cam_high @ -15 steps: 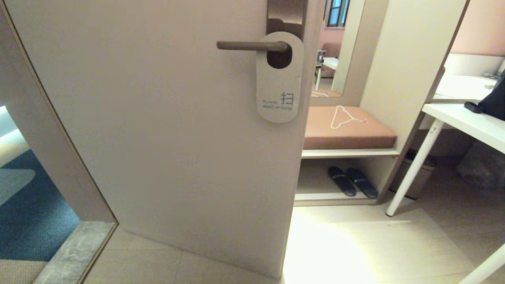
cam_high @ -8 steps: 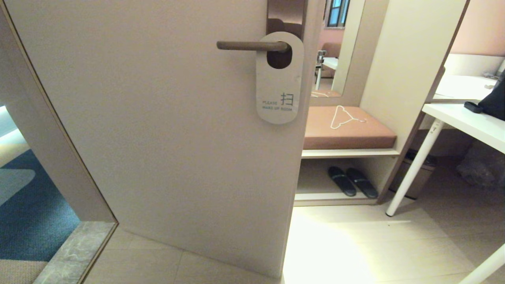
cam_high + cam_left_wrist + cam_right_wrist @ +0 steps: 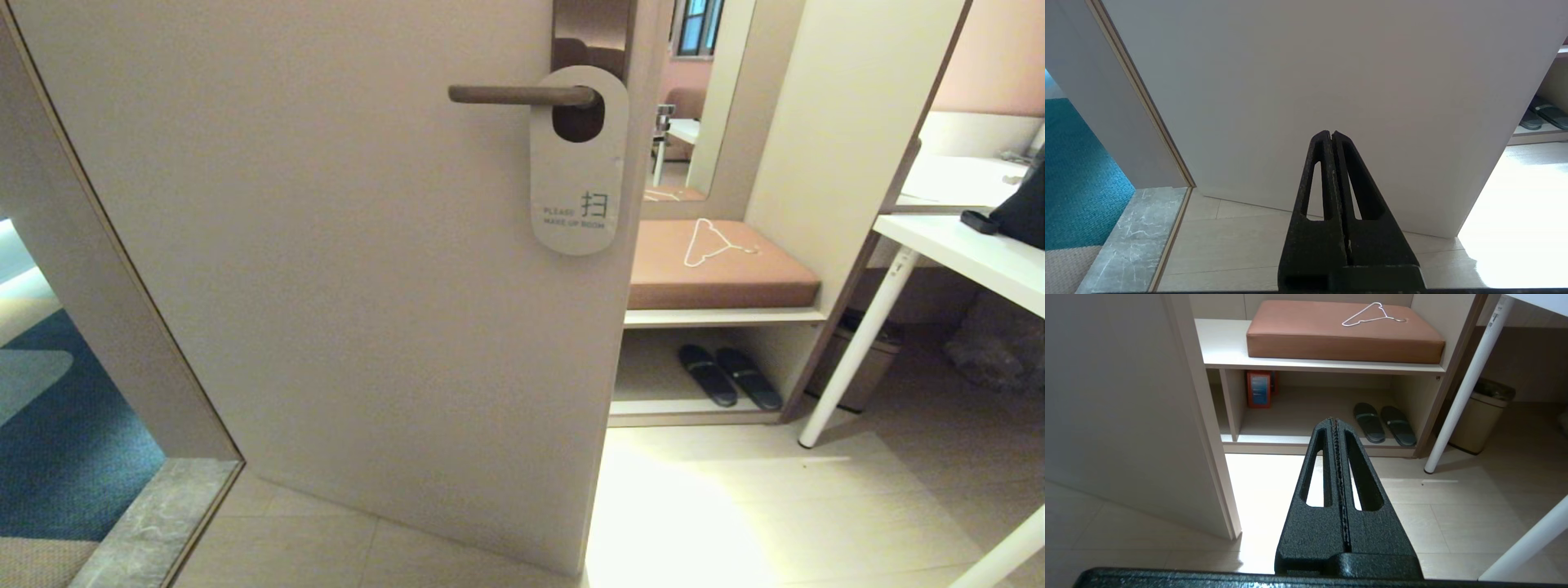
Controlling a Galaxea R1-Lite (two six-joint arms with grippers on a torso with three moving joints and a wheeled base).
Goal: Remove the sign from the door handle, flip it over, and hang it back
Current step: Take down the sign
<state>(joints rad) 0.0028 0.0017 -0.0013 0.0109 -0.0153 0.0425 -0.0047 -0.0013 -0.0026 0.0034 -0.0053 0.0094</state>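
The sign [image 3: 578, 180] hangs by its large hole on the door handle [image 3: 522, 95], white side out, reading "Please make up room". The handle is a horizontal bronze lever on a tall backplate [image 3: 592, 37] near the door's right edge. Neither gripper shows in the head view. My left gripper [image 3: 1331, 134] is shut and empty, low down, facing the lower part of the door. My right gripper [image 3: 1334, 420] is shut and empty, low down by the door's edge, facing a shelf unit. Sign and handle are out of both wrist views.
The open door [image 3: 367, 286] fills the middle. Right of it a shelf unit holds a brown cushion [image 3: 718, 265] with a wire hanger [image 3: 714, 241], slippers [image 3: 727, 376] below. A white table [image 3: 963, 245] stands at right, a bin [image 3: 1482, 414] under it. Blue carpet [image 3: 57, 441] lies left.
The sign has swung very slightly on the handle; nothing else has moved.
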